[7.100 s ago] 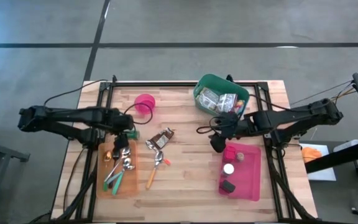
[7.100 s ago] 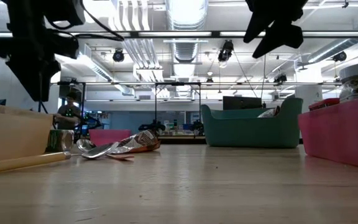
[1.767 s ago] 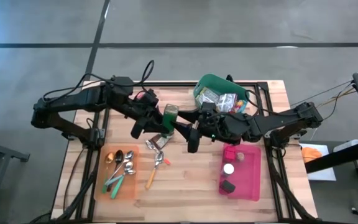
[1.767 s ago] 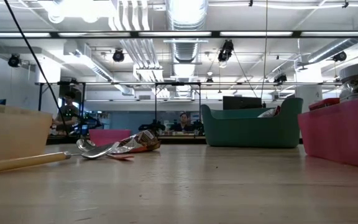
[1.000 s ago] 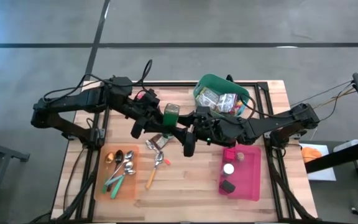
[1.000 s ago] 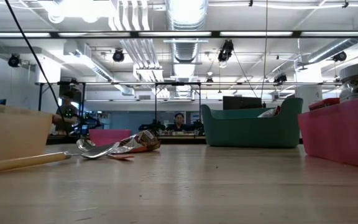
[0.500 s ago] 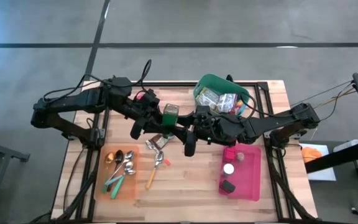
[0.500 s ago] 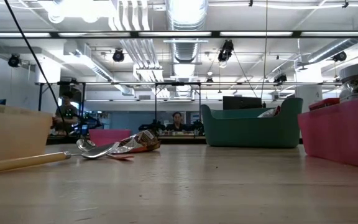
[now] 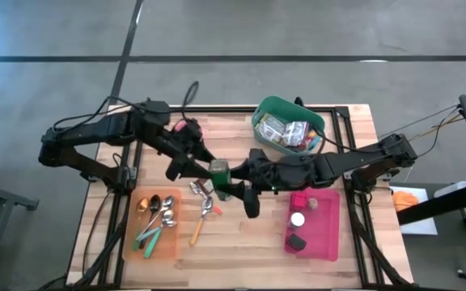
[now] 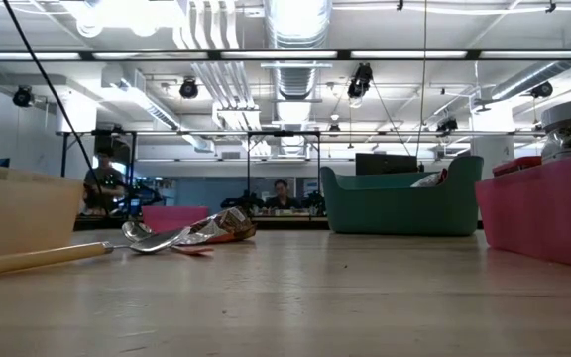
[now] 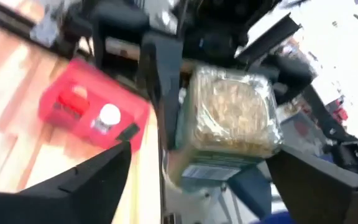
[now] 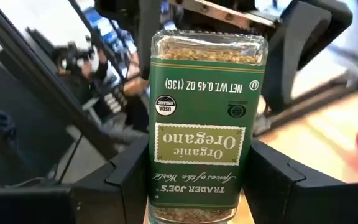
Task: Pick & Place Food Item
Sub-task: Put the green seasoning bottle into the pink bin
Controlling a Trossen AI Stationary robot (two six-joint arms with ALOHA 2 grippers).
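Above the middle of the tabletop (image 9: 249, 242), the right pincer (image 12: 197, 186) clamps the oregano jar (image 9: 220, 171) by its sides, while the left pincer (image 11: 197, 180) stands wide, its fingers clear of the jar on either hand, so the step in hand looks like a hand-over just completed from left arm to right. The jar hangs over the crumpled wrapper (image 9: 203, 188) and the spoons, between the pink tray (image 9: 330, 242) and the orange tray (image 9: 130, 242) of cutlery. Next, the left arm likely needs to back away clear, and the right arm must carry the jar to its bin, probably the pink tray or green basket (image 9: 257, 121), keeping it squarely gripped.
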